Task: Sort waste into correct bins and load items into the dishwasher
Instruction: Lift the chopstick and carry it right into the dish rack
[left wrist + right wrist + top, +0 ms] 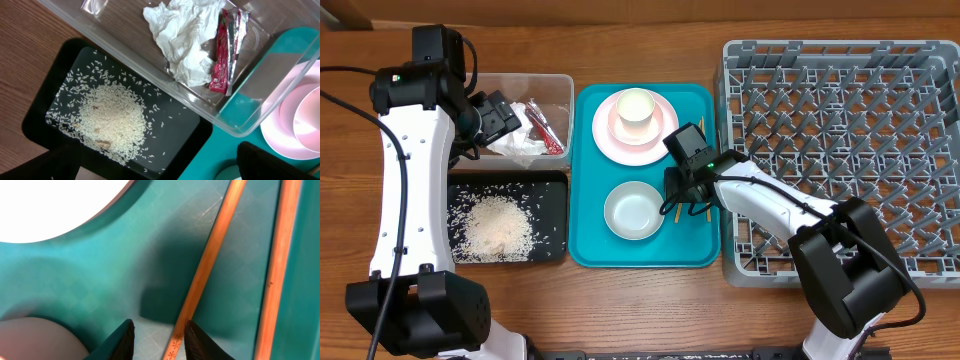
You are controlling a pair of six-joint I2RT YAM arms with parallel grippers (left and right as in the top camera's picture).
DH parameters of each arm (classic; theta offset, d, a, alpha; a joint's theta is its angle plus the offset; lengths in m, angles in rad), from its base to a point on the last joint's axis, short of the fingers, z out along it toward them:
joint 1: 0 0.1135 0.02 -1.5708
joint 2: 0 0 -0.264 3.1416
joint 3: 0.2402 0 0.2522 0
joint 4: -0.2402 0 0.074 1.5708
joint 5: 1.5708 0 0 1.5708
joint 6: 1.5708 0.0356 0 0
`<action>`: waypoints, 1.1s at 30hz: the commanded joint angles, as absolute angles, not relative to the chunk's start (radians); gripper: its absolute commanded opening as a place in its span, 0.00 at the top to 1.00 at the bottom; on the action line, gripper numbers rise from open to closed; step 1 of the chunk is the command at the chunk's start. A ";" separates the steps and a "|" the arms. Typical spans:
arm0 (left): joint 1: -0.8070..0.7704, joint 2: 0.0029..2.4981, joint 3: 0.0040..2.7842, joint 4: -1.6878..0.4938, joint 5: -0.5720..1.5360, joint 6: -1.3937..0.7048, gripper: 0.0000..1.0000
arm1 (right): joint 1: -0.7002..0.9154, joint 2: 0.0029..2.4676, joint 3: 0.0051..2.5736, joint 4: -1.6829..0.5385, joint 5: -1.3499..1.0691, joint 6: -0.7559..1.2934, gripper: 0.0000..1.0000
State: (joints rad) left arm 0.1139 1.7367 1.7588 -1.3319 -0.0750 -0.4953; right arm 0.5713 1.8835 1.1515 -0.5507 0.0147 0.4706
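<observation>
- Two fingers of your right gripper (160, 340) stand a little apart, tips down on the teal tray (100, 270), one on either side of a chopstick (207, 270).
- That chopstick runs out ahead between the tips. It lies against one finger, and a sliver of tray shows at the other, so it is straddled, not pinched.
- The second chopstick (280, 270) lies just outside the fingers, untouched.
- The grey bowl (633, 210) sits on the tray just beside this hand. The plate (610, 130), with the pink bowl (636, 108) on it, is a little further off. The rack (840, 150) is on the hand's other side.
- Your left gripper (165, 160) is spread wide and holds nothing.
- Below that hand, the rice (110, 120) lies heaped in the black tray (50, 75).
- Just ahead of it is the tub (100, 10), with the tissue (185, 40) and the wrapper (225, 50) side by side inside.
</observation>
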 commanded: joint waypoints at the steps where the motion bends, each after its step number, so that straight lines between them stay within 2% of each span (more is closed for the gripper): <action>1: 0.117 1.734 1.781 -1.331 -0.078 -0.494 0.00 | 0.567 1.893 1.153 -0.546 0.042 0.472 0.64; 17: 0.117 1.734 1.781 -1.331 -0.078 -0.494 0.00 | 0.566 1.924 1.151 -0.526 0.123 0.524 0.65; 21: 0.117 1.734 1.781 -1.331 -0.078 -0.494 0.00 | 0.566 1.925 1.151 -0.522 0.123 0.524 0.74; 26: 0.117 1.734 1.781 -1.331 -0.078 -0.494 0.00 | 0.569 1.925 1.151 -0.516 0.121 0.527 0.94; 33: 0.117 1.734 1.781 -1.331 -0.078 -0.494 0.00 | 0.562 1.916 1.180 -0.506 0.124 0.516 0.96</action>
